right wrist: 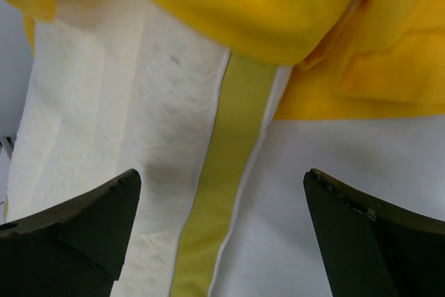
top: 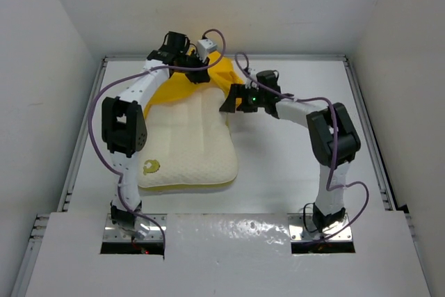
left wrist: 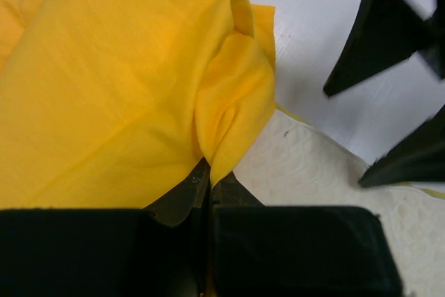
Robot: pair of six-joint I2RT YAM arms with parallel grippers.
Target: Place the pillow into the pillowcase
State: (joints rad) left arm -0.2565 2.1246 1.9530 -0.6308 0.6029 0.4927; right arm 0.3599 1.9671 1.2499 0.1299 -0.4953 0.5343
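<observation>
The pillow (top: 191, 151) lies flat on the white table (top: 292, 151), only its far end covered by the bunched pillowcase (top: 177, 88); the left arm reaches far, left gripper (left wrist: 208, 182) pinched tight on a pillowcase fold; the right arm bends inward, right gripper (right wrist: 221, 179) spread wide, holding nothing, straddling the pillow's green edge band (right wrist: 240, 102).

The right tool (right wrist: 222, 172) stands wide open, its two dark fingers (right wrist: 69, 234) at the lower corners with nothing between them. Below the gap runs the yellow-green edge band (right wrist: 229, 144) of the pillow (right wrist: 104, 102), with cream textured fabric to the band's left and bare white desk (right wrist: 348, 158) to its right. The yellow pillowcase (right wrist: 243, 5) drapes over the band's far end.
</observation>
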